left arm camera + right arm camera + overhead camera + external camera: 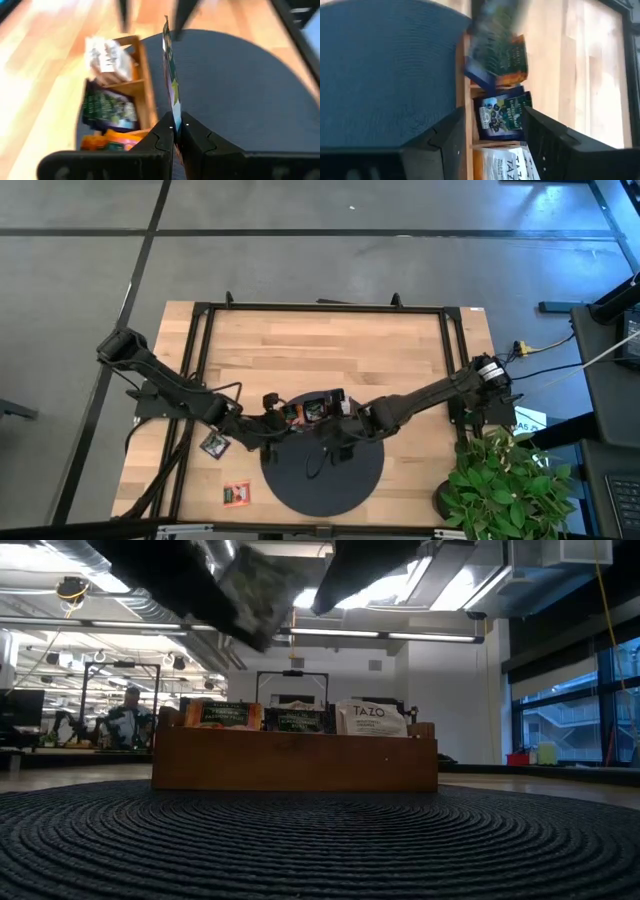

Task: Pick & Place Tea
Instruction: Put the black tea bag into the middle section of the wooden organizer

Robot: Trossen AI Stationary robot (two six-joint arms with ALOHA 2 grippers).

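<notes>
The left gripper (176,131) is pressed together on a sachet (170,75), pinching its lower edge so the packet stands edge-on and rises straight up from the fingertips. Just beyond and to one side of that gripper lies the tray (141,75), its compartments packed with sachets: white ones (106,59) farthest from the fingers, dark green ones (106,108) in the middle, orange ones (107,141) nearest. The mat (235,85) spreads out on the gripper's other side.

The right gripper (492,132) is partly open with nothing between its fingers. It hangs directly over the tray (464,100), its two fingers framing the middle compartment's dark sachets (502,117), with white sachets (502,162) nearest the wrist and a blurred dark packet (495,50) farther out.

From above, both grippers meet over the tray (312,408) at the far edge of the mat (322,470). Two loose sachets lie on the table to the left of the left gripper (272,420): a dark one (214,444) near the arm, and a red one (236,495) beside the mat.

From the low view the tray (295,762) sits on the mat (320,840), and the held sachet (255,595) hangs blurred above it.
</notes>
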